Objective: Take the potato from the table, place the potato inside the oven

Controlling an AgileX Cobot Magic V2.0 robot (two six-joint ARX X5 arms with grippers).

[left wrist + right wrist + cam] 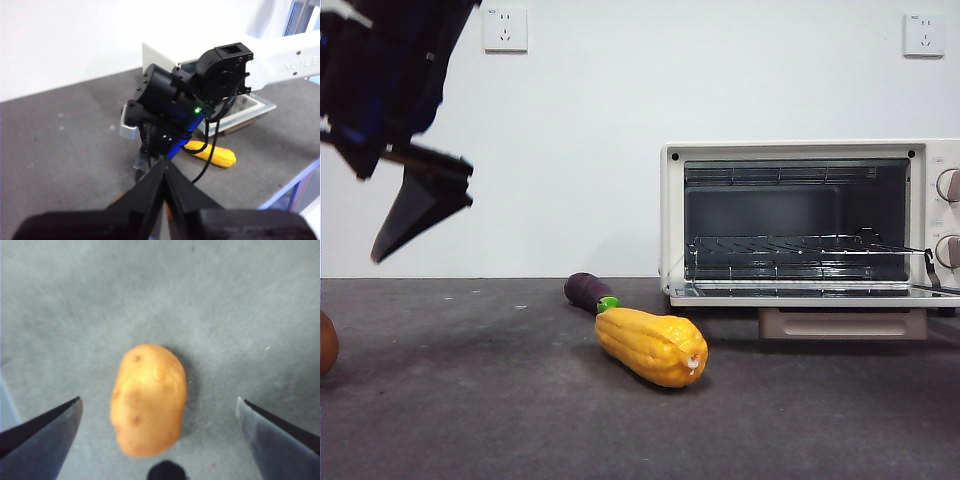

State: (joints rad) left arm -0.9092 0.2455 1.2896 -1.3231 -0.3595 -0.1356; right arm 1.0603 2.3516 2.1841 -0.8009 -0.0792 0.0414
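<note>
The tabletop (470,400) in front of you carries the oven (810,225) far to one side, door down and rack bare, with the corn (652,346) and eggplant (588,291) lying between it and the potato (149,400). The potato rests on the tabletop well apart from the oven. Your right end effector (159,412) hangs at a slant above and to the right of it, jaws spread wide, one to each side across its narrow width, its long axis running between them. The left end effector (165,172) has its jaws pressed together and looks on from farther off. So the right arm is nearer: lower it and close.
</note>
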